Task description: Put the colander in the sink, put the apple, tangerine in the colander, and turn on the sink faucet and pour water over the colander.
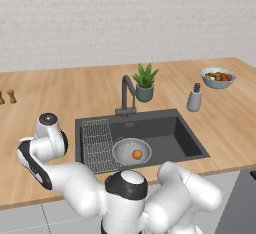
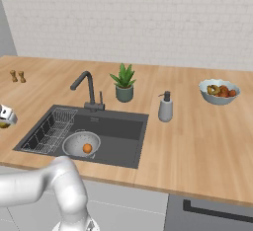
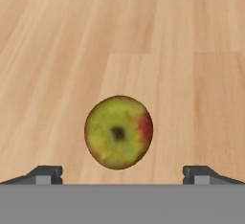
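Colander (image 1: 131, 151) in sink (image 1: 187, 137), beside wire rack (image 1: 96, 143); tangerine (image 1: 137, 154) inside colander. Blue-grey bowl (image 1: 218, 77) of mixed fruit on counter (image 1: 65, 98), far right. Apple (image 3: 118, 132) on bare wood, yellow-green with red blush, dark stem pit facing up. Gripper (image 3: 122, 175) above apple, fingers (image 3: 45, 174) spread wide, holding nothing.

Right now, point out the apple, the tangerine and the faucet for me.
apple (image 3: 118, 132): hand view, middle of its top, at the stem dimple.
tangerine (image 1: 136, 154): left base view, centre of the fruit, inside the colander.
sink faucet (image 2: 90, 90): right base view, on the upright neck.
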